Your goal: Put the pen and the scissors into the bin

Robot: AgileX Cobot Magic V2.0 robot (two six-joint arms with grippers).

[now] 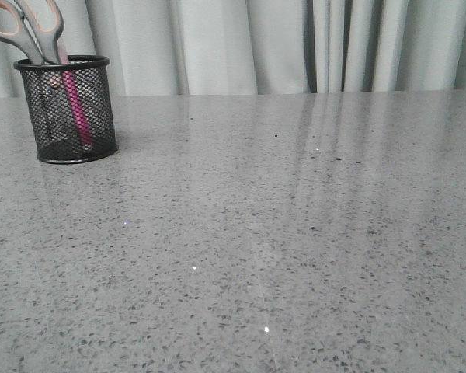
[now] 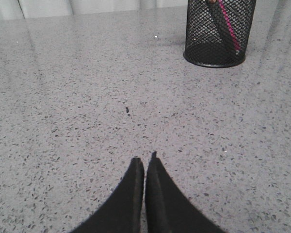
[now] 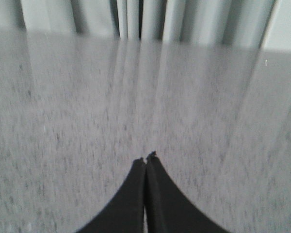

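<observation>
Pen (image 1: 75,109) & scissors (image 1: 33,27) in bin (image 1: 66,109), far-left corner of counter. Both claws (image 2: 144,165) (image 3: 146,159) closed, empty. Just retract w/o bumping bin.

Pink pen (image 1: 75,107) and grey scissors (image 1: 29,27) upright inside black mesh bin (image 1: 68,110).

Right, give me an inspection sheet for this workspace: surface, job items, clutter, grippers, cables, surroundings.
Surface: grey speckled table, glossy with curtain reflections.
Job's things: bin upright at the far left; pen leaning inside it; scissors in it, handles sticking up above the rim.
Clutter: nothing seen.
Grippers: left gripper shut, empty, over bare table; right gripper shut, empty, view blurred.
Cables: nothing seen.
Surroundings: pale pleated curtain behind the table.
</observation>
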